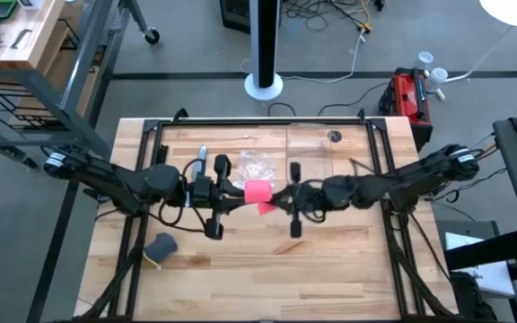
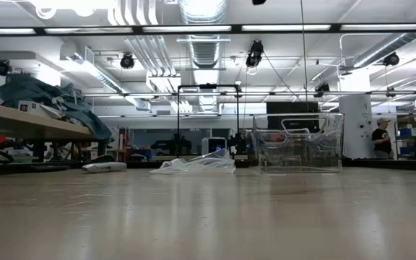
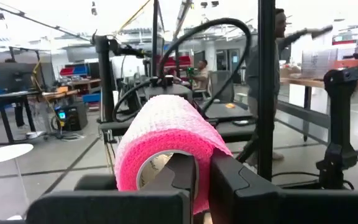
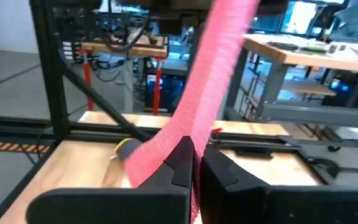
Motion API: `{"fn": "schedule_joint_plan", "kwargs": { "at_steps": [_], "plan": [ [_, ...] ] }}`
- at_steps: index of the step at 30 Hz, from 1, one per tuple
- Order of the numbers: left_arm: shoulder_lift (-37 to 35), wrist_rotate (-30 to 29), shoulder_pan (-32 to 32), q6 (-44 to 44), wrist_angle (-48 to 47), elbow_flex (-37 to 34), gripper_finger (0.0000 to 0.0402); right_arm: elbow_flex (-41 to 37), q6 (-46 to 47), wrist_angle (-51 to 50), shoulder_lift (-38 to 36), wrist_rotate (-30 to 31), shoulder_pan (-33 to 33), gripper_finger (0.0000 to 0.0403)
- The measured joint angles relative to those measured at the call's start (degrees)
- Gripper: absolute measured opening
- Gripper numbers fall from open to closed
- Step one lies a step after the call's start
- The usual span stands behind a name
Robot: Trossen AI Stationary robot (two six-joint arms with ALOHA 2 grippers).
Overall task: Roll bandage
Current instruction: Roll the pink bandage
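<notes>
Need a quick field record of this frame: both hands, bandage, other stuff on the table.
left hand: shut on the bandage roll, held above the table's middle
right hand: shut on the bandage's loose strip, facing the left hand
bandage: pink, part rolled, spanning between both hands
plastic bag: clear, crinkled, behind the hands
clear box: far side of the table
grey lump: near left of the table

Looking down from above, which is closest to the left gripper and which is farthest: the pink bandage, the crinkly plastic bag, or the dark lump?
From the left gripper, in the high view:
1. The pink bandage, right at its jaws, mid-table.
2. The crinkly plastic bag, just behind, toward the table's far edge.
3. The dark lump, farthest, near the table's front left.
</notes>
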Motion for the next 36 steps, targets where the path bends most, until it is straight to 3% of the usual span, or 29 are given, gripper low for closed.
{"fn": "schedule_joint_plan", "kwargs": {
  "at_steps": [3,13,25,36],
  "plan": [
    [0.58,-1.49,-0.02,0.36,1.3,0.0,0.0009,0.02,0.3,3.62,1.76,-1.33,0.0,0.0],
    [0.54,-14.8,0.03,5.58,-3.7,-0.44,0.0009,0.06,7.3,3.94,-0.5,-3.8,2.71,0.0],
    [0.36,-12.55,-0.02,17.34,-7.29,-2.87,0.0009,3.86,16.62,0.39,-3.19,-4.63,3.24,0.0],
    [0.38,-13.44,-0.04,19.23,-5.62,-3.67,0.0008,9.52,23.97,-6.15,-2.69,-4.76,1.0,0.0]
  ]
}}
